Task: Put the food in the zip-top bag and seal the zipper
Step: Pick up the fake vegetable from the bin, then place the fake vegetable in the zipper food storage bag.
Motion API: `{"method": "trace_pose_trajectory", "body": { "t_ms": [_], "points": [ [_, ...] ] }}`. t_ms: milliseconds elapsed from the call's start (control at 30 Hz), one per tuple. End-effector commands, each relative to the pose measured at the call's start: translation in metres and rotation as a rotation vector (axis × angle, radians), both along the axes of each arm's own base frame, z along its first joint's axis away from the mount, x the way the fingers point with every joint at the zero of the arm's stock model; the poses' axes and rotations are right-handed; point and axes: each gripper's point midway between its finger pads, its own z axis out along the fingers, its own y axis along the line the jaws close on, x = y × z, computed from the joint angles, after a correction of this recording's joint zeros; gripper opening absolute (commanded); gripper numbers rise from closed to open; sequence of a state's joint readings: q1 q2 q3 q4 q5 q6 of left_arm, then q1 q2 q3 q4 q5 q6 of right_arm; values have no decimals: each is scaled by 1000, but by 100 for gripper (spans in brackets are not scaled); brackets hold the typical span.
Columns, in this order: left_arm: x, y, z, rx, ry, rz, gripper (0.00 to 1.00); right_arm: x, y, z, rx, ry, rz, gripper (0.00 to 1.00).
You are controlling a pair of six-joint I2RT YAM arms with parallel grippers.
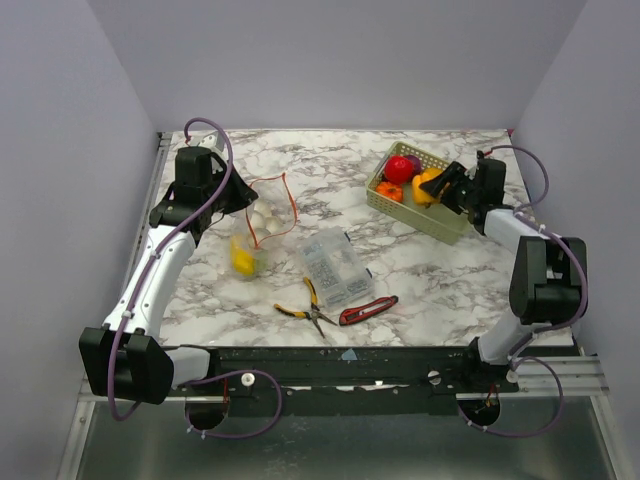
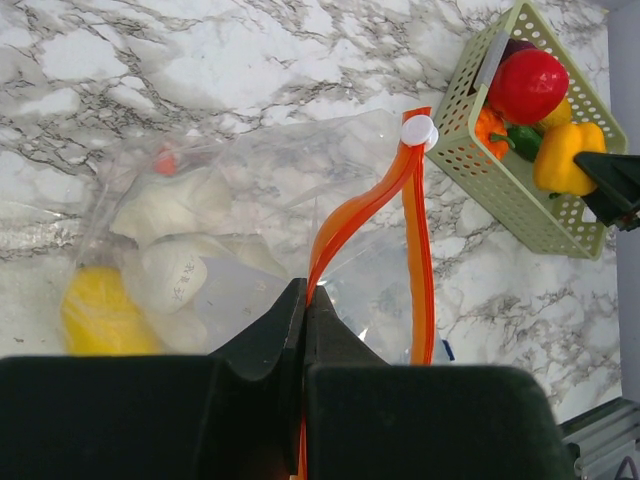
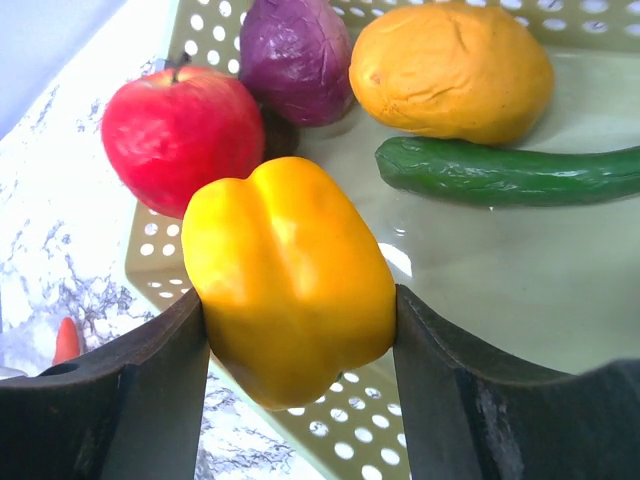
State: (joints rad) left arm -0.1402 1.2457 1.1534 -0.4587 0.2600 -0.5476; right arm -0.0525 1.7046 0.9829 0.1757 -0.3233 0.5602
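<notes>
Firmly closed on a yellow pepper [image 3: 290,270], the right gripper [image 3: 298,320] holds it between both fingers at the centre of its wrist view, over the near wall of the green basket [image 3: 520,280]. A red apple [image 3: 180,135], purple cabbage [image 3: 295,55], orange fruit [image 3: 450,70] and cucumber [image 3: 510,172] lie inside the basket. Low in its own view, the left gripper [image 2: 305,305] pinches the zipper [image 2: 355,205], jaws together. The zip-top bag [image 2: 250,180] spreads up and left, with a yellow piece [image 2: 100,315] inside.
</notes>
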Motion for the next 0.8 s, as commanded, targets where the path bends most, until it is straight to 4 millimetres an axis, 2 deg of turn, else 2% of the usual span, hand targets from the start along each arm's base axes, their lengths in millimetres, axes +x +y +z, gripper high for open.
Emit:
{"method": "trace_pose_trajectory", "body": {
  "t_ms": [0,200,400,467,567,767],
  "points": [
    [-3,-7,-1,-13,12,-25,0,-9,-16,22,-47,-11,-78,19],
    [-4,-6,3,-13,0,-23,0,-21,2,74,53,-86,-34,14],
    [-5,-8,2,-16,7,-27,0,-34,29,111,98,-142,15,9],
    [-4,-7,3,-16,5,-25,0,-40,48,123,103,-162,46,7],
    [-4,-7,2,-14,4,-25,0,-50,91,141,124,-198,124,6],
    [-4,-7,1,-10,6,-22,0,-77,197,173,128,-261,329,4]
  ]
}}
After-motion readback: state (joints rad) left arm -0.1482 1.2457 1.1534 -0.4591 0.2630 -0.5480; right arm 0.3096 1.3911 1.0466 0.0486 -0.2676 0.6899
